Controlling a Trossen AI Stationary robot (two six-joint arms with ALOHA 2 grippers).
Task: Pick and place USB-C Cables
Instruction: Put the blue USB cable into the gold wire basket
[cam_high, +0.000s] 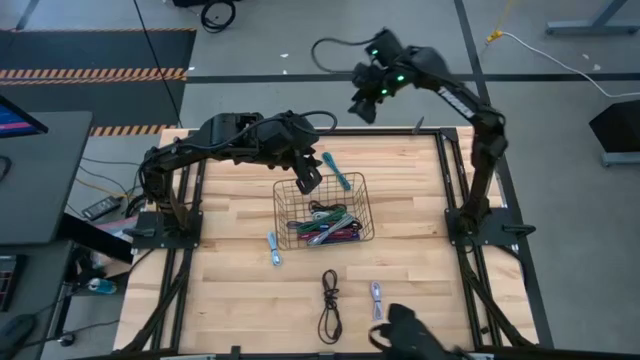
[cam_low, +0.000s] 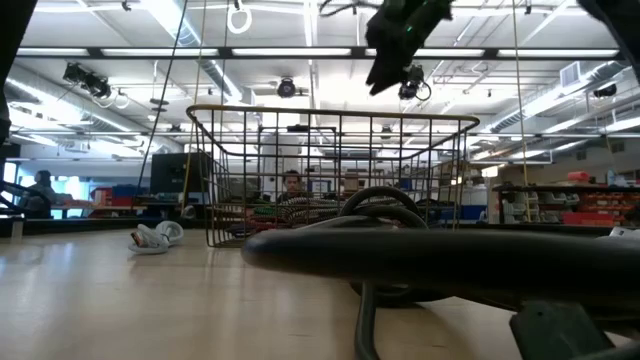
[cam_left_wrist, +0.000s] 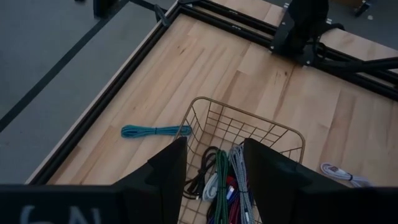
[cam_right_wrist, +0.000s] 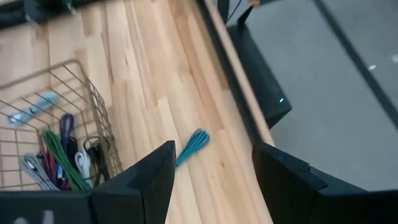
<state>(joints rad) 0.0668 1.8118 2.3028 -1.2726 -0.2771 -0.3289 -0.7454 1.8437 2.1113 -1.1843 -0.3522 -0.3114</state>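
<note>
A brass-coloured wire-mesh basket (cam_high: 322, 212) stands mid-table and holds several cable bundles (cam_left_wrist: 221, 180) in green, black, purple and grey. A teal cable (cam_high: 336, 170) lies on the table just beyond the basket's far rim. A pale blue cable (cam_high: 274, 248) lies at the basket's near left. A black cable (cam_high: 329, 305) and a pale lilac cable (cam_high: 377, 298) lie near the front edge. My left gripper (cam_left_wrist: 214, 168) is open and empty above the basket's far left part. My right gripper (cam_right_wrist: 211, 168) is open and empty, raised high over the table's far edge, beyond the teal cable (cam_right_wrist: 193, 144).
Dark metal frame rails run along the table's edges (cam_left_wrist: 124, 81). The arms' bases stand at the left (cam_high: 160, 220) and right (cam_high: 480, 225) edges. A dark object (cam_high: 410, 330) sits at the front edge. Bare wood lies left and right of the basket.
</note>
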